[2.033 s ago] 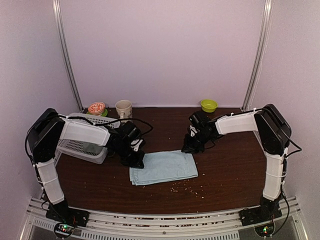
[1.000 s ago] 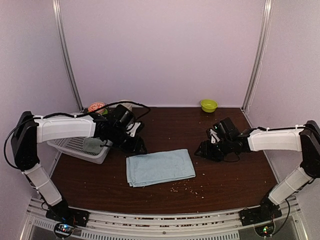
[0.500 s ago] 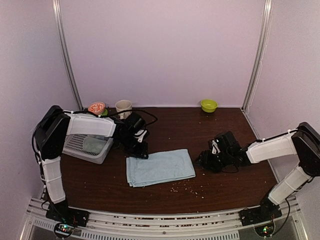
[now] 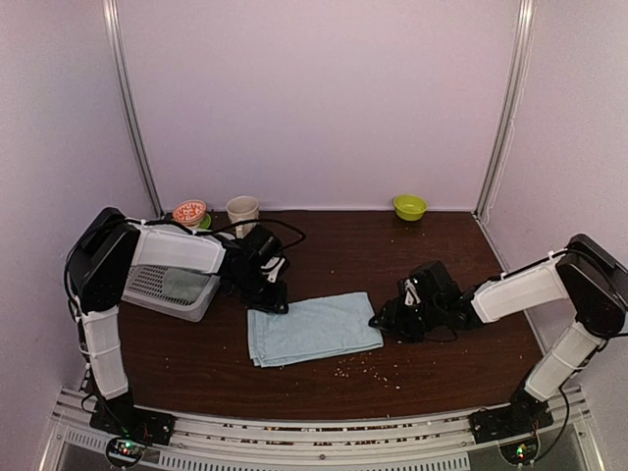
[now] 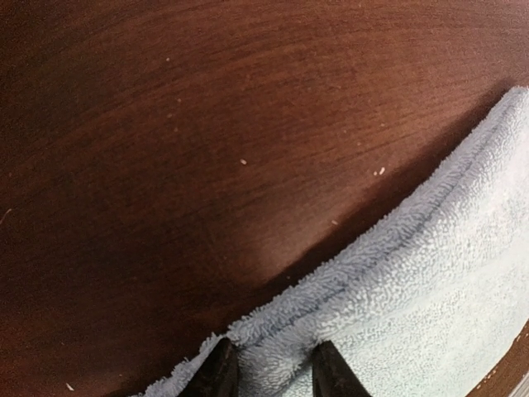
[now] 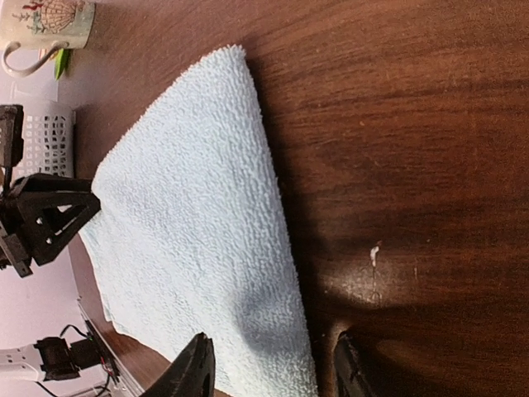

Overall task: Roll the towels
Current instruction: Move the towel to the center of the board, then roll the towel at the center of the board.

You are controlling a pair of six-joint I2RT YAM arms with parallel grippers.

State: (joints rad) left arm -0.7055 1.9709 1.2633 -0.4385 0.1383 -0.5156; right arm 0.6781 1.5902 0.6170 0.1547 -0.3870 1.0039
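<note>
A light blue towel [image 4: 312, 329] lies folded flat in the middle of the table. My left gripper [image 4: 277, 304] is down at its far left corner. In the left wrist view this left gripper [image 5: 269, 372] is open, and the two dark fingertips [image 5: 219, 372] straddle the hemmed edge of the towel [image 5: 413, 281]. My right gripper [image 4: 381, 322] sits low at the towel's right edge. Seen from the right wrist, the right gripper [image 6: 269, 368] is open, one tip over the towel [image 6: 190, 215] and the other over bare wood. A pale greenish cloth [image 4: 183, 286] lies in the basket.
A white mesh basket [image 4: 147, 294] stands at the left, under the left arm. At the back are a patterned bowl [image 4: 189, 211], a mug [image 4: 242, 211] and a green bowl [image 4: 410, 206]. Crumbs [image 4: 368, 368] are scattered on the wood in front of the towel.
My right gripper has moved toward the front of the table to the towel's right edge. The left arm is again at the towel's far left corner.
</note>
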